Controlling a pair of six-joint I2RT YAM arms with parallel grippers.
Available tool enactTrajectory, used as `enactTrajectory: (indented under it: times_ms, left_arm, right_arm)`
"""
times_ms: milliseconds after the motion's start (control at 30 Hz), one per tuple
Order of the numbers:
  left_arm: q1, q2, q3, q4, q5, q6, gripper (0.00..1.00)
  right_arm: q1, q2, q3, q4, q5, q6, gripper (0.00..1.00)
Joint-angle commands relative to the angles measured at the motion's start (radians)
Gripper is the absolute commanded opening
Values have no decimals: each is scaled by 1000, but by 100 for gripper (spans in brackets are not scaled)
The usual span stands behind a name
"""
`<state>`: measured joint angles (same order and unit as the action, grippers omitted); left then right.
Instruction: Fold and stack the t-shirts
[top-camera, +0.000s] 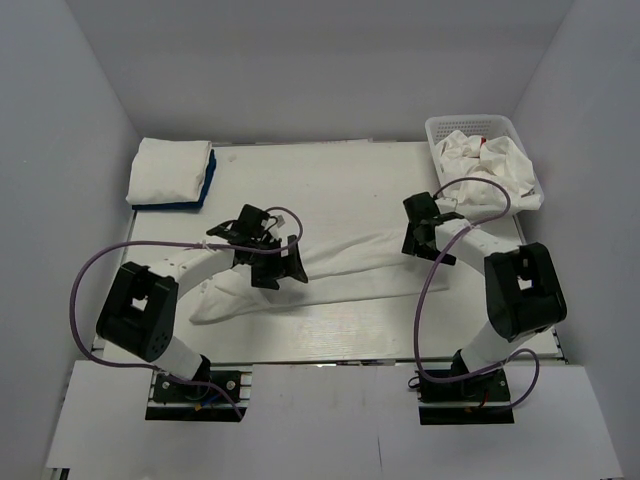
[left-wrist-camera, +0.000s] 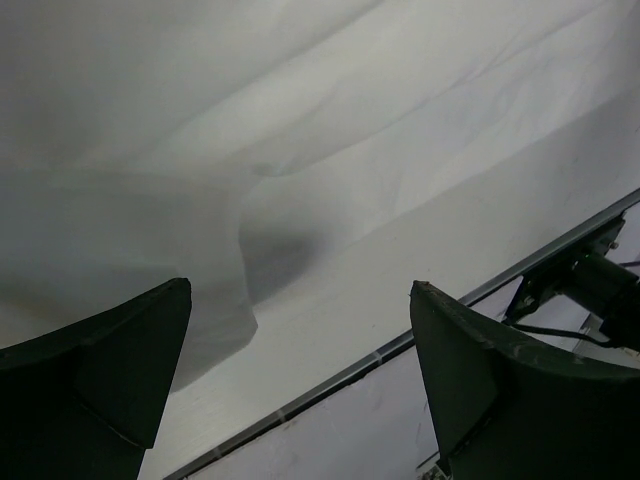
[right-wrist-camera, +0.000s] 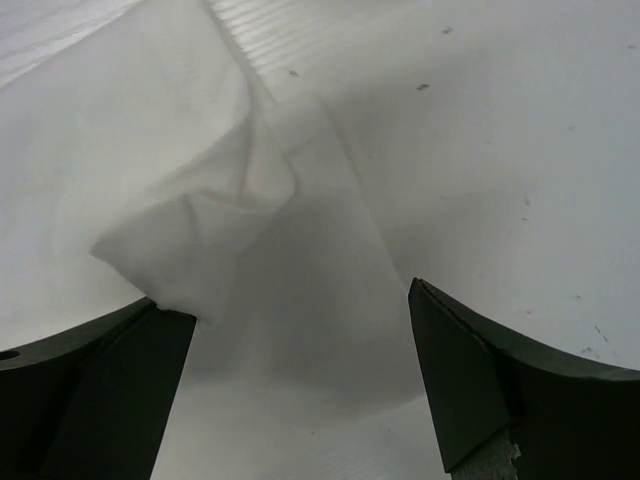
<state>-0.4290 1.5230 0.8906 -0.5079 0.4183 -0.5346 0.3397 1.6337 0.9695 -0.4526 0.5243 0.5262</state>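
Partly done. A stack sits well beyond the left gripper (top-camera: 272, 262), off to its left: a folded white cloth t-shirt (top-camera: 168, 170) on top of a folded blue cloth t-shirt (top-camera: 209, 178), so two look finished. The one being worked is a long white cloth t-shirt (top-camera: 345, 268), lying flat on the white table (top-camera: 340, 180) as a narrow band that runs from under the left jaws across to just below the right gripper (top-camera: 420, 230). It is collapsed lengthwise, not yet a neat square. Left jaws are spread wide, nothing between them, hovering over the shirt's near edge; the wrist view shows smooth cloth below and ahead of the fingers. Right jaws are also spread, empty, with a rumpled end of the same shirt directly ahead of and between the fingers. Just beyond the right jaws, to their right, a white plastic mesh basket (top-camera: 470, 122) holds crumpled white t-shirts (top-camera: 495, 172), one showing a bit of red; how many I cannot tell. Left to do, as I judge it: finish this fold, stack it, then clear the basket.
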Motion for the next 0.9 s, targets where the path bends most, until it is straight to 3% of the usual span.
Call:
enactTrajectory:
  times_ms: [0, 300, 433, 467, 500, 533, 600, 667, 867]
  left_arm:
    - [-28, -14, -16, -23, -1, 10, 100]
    - [-28, -87, 70, -101, -176, -2, 100]
    - [-8, -54, 136, -199, -298, -24, 100]
    - [-8, -53, 158, -230, -341, -45, 100]
    - [-8, -44, 159, -253, -375, -83, 100]
    - [-8, -44, 169, -286, -428, -102, 100]
    - [1, -30, 169, -313, -490, -184, 100]
    - [15, -21, 133, -313, -562, -226, 100]
    - [62, 110, 106, -204, -576, -301, 100]
  right_arm:
    - [-25, -37, -12, -75, 136, 115, 90]
    - [-117, -240, -126, -166, 244, 236, 90]
    - [-136, -350, -189, -8, 99, 157, 90]
    - [-136, -376, -213, 36, 59, 73, 90]
    - [-134, -389, -219, 79, -90, -2, 90]
    - [-131, -393, -219, 139, -145, -64, 90]
    - [-123, -348, -171, 222, -340, -126, 90]
    - [-111, -276, -117, 245, -435, -167, 90]
    - [-31, -57, -32, 344, -474, -238, 90]
